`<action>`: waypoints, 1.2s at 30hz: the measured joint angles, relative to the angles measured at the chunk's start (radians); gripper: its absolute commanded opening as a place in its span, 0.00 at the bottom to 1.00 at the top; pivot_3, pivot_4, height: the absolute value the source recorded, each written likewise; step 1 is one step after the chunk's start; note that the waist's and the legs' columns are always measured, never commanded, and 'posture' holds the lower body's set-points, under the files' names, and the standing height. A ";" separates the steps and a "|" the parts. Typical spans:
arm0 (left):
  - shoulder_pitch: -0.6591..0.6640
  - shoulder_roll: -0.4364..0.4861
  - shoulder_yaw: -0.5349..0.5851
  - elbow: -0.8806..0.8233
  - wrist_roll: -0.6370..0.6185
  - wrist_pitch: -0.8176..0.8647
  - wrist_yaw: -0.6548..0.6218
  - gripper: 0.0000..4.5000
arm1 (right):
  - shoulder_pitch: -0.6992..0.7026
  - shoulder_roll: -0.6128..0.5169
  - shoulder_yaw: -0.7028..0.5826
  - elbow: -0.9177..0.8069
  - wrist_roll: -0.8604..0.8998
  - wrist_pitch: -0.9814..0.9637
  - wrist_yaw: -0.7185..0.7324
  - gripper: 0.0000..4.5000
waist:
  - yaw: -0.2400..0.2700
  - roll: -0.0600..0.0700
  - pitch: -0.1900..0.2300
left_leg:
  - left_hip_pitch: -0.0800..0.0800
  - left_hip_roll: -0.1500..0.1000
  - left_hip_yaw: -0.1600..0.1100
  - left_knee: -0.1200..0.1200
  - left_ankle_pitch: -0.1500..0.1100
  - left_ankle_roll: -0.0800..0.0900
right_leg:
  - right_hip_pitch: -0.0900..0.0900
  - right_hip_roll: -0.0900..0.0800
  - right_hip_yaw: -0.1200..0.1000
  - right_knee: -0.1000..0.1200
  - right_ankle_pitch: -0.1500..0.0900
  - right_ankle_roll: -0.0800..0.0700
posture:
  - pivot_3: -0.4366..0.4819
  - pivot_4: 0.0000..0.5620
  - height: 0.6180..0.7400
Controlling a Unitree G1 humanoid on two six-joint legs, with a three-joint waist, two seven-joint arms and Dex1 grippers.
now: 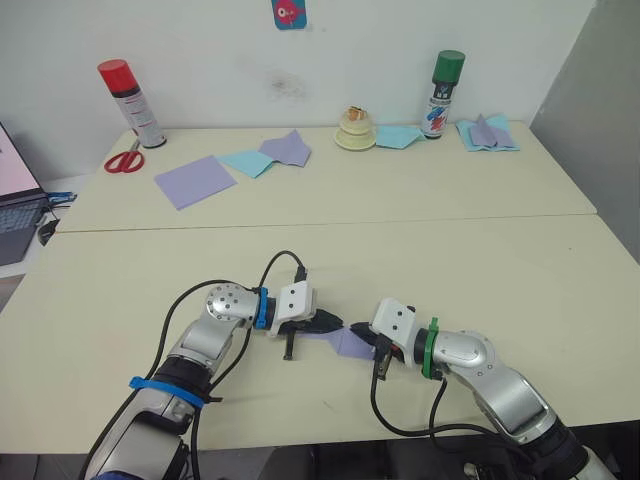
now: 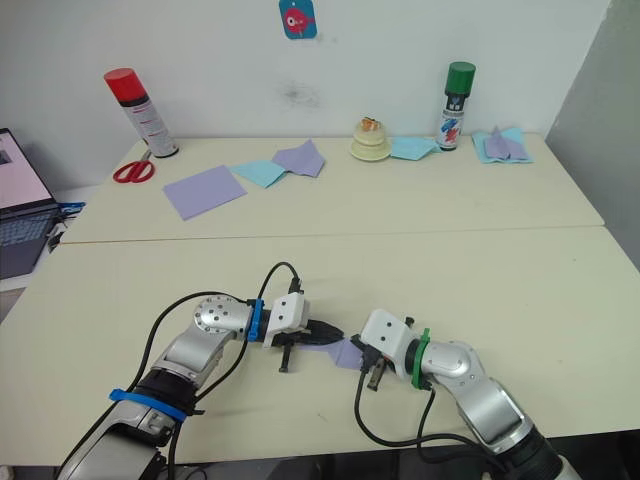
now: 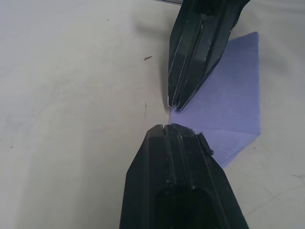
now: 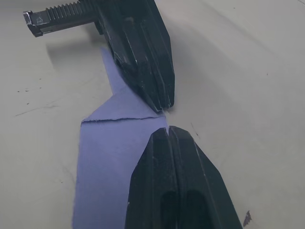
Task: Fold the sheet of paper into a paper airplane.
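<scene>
Between closed claws, creased lavender paper airplane lies pointed.

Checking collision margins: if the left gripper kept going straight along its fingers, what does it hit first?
Most likely the right gripper. The left gripper points straight at it, fingertips nearly meeting tip to tip over the folded sheet of paper on the table. No visible gap to spare, though exact depth is unclear.

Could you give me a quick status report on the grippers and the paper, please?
Left gripper and right gripper both shut, tips nearly meeting over the sheet of paper. Paper folded, pointed, flat on the table. Nothing in the way.
</scene>
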 measured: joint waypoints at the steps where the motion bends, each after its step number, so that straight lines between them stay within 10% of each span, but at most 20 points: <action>1: 0.002 0.000 0.000 0.000 0.000 0.000 0.002 0.00 | 0.005 0.000 -0.003 -0.004 0.003 0.007 0.000 0.00 | 0.000 0.000 -0.001 | 0.000 0.000 0.000 0.000 0.000 0.000 | 0.000 0.000 0.000 0.000 0.000 0.000 | 0.48 0.27 1.00; 17: 0.005 -0.001 -0.001 0.001 0.002 0.011 0.009 0.00 | 0.244 -0.074 -0.203 -0.137 0.125 0.017 0.019 0.00 | 0.000 -0.003 -0.011 | 0.006 0.000 0.000 -0.002 0.000 0.001 | 0.007 0.000 0.000 -0.003 -0.003 0.005 | 0.48 0.27 1.00; 36: 0.020 0.006 0.016 -0.047 -0.001 0.081 0.013 0.00 | 0.085 -0.087 -0.063 -0.072 0.026 0.011 0.025 0.00 | -0.004 -0.004 -0.009 | 0.002 0.001 0.000 -0.002 0.000 0.000 | 0.001 0.001 0.000 -0.002 -0.003 0.005 | 0.48 0.27 1.00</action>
